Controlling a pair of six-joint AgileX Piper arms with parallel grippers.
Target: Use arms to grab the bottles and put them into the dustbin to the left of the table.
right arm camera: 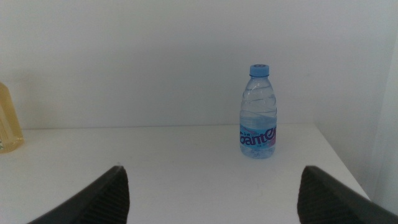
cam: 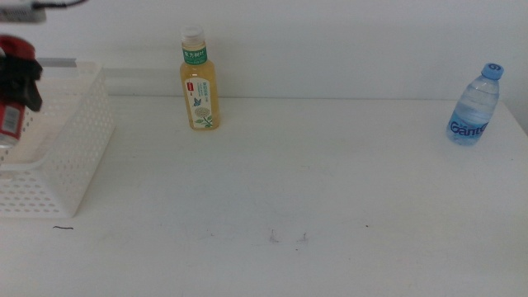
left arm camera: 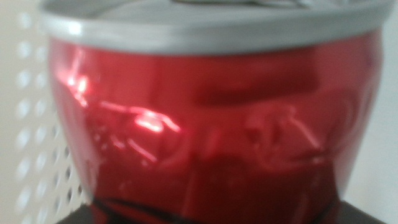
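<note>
In the middle view the left gripper (cam: 18,78) hangs over the white dustbin (cam: 78,140) at the left edge of the table (cam: 289,190), its dark jaws closed around the red soda can (cam: 10,120), which sits between them above the basket's open top. The yellow tea bottle (cam: 199,80) stands upright on the tabletop just beyond the dustbin's far corner, off to the side of those jaws and clear of them. The water bottle (cam: 475,106) stands near the table's far right edge, well apart from both (the right arm itself does not show here).

In the left wrist view the soda can (left arm camera: 211,124) fills nearly everything, pressed right up between the jaws, grey rim uppermost; the dustbin's perforated wall (left arm camera: 31,124) shows just beside it.

In the right wrist view the right gripper (right arm camera: 214,193) waits well above the table, jaws spread wide and holding nothing. The water bottle (right arm camera: 259,112) stands upright ahead of the gap, slightly toward one jaw, well apart from both tips. A sliver of the tea bottle (right arm camera: 9,118) shows far outside the other jaw.
</note>
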